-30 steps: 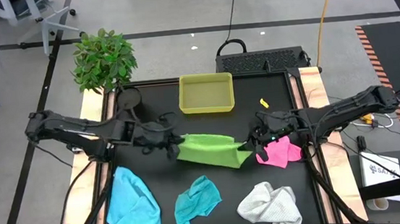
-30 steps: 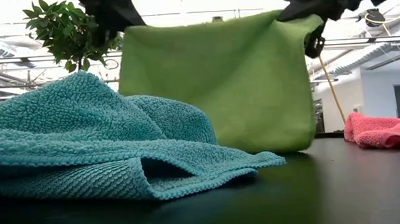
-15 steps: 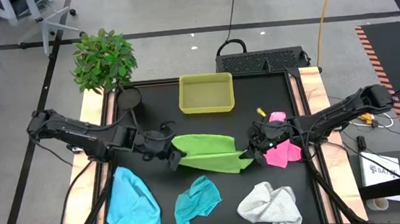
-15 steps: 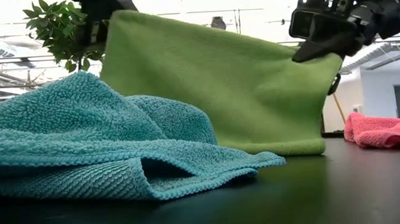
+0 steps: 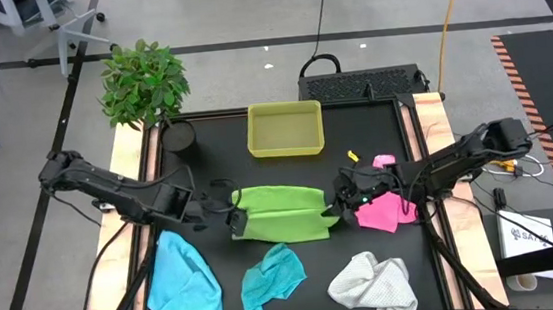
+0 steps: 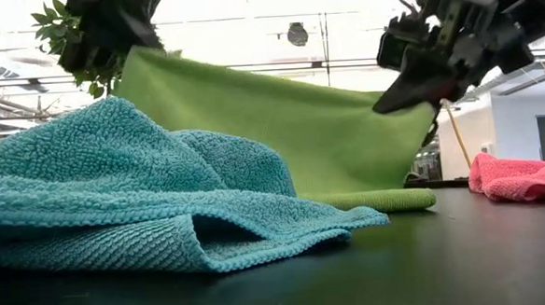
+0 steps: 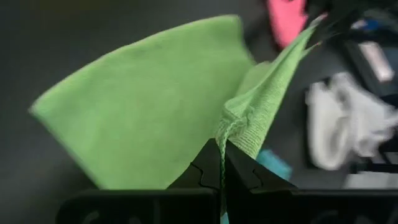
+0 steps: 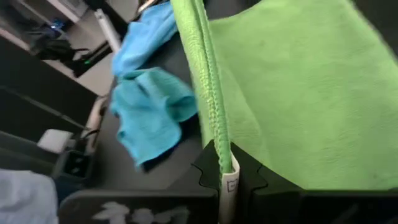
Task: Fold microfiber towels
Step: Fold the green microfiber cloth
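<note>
The lime green towel [image 5: 280,213] hangs between my two grippers at mid-table; its lower part [image 6: 378,201] lies on the table. My left gripper [image 5: 234,222] is shut on its left upper corner, and my right gripper [image 5: 339,205] is shut on its right upper corner. In the low view the right corner [image 6: 418,107] sits lower than the left corner [image 6: 135,59]. The pink towel [image 5: 382,209] lies right of the right gripper. Along the near edge lie the light blue towel [image 5: 182,284], the teal towel [image 5: 272,276] and the white towel [image 5: 373,282]. My left gripper pinches the green towel's left upper corner [image 7: 225,127] between its two shut fingers, coming from the table's left and slanting down. The cloth runs from there to the other gripper, and its lower part rests on the table. My right gripper pinches the towel's hemmed edge at the right upper corner [image 8: 219,149], beside a white label [image 8: 227,182]. It comes from the table's right, slanting a little down. The upper edge stretches toward the left gripper, and the lower part lies on the table.
A yellow-green tray [image 5: 285,130] stands at the far middle, with a potted plant [image 5: 143,81] at the far left corner. The crumpled teal towel [image 6: 116,189] fills the low view's foreground.
Both grippers have sunk and gone toward the table's near edge with the green towel, the right one sinking more. The left gripper has rolled. The towel, which hung nearly upright, now leans low, and its bottom part has come to lie on the table.
</note>
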{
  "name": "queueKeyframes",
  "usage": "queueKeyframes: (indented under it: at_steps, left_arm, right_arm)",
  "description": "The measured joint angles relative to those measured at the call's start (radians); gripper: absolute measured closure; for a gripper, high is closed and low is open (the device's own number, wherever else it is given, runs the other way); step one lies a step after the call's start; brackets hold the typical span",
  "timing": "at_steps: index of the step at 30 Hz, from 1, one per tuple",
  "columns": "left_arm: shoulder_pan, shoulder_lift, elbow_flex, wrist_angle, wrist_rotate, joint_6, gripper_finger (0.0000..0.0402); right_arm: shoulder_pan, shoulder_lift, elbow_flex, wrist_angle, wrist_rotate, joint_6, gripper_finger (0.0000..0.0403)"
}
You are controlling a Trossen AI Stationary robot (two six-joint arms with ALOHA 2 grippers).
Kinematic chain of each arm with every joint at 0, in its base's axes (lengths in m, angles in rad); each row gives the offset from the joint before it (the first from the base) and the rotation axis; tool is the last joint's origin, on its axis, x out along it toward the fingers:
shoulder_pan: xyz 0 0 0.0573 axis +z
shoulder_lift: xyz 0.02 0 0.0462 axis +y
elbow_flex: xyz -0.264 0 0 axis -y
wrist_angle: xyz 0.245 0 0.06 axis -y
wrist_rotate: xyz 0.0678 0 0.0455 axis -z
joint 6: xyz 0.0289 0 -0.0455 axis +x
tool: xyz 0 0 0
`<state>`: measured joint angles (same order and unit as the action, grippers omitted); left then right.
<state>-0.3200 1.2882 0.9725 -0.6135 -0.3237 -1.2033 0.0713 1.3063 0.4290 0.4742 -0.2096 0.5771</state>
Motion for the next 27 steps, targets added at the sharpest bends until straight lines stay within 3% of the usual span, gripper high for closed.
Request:
queueKeyframes:
  at_steps: [10,20,27]
  left_arm:
    - [0.044,0.114,0.000,-0.084,-0.023,0.005,0.0398]
    - [0.105,0.179,0.000,-0.092,-0.026,0.082,0.0397]
    - [0.150,0.179,-0.001,-0.130,-0.072,0.153,0.0366]
  right_arm:
    - [-0.127,0.054,-0.002,0.052,0.001,-0.118,0.0403]
    - [-0.150,0.078,-0.002,0.042,0.002,-0.130,0.0400]
    - [-0.150,0.079,-0.002,-0.016,0.107,-0.178,0.0366]
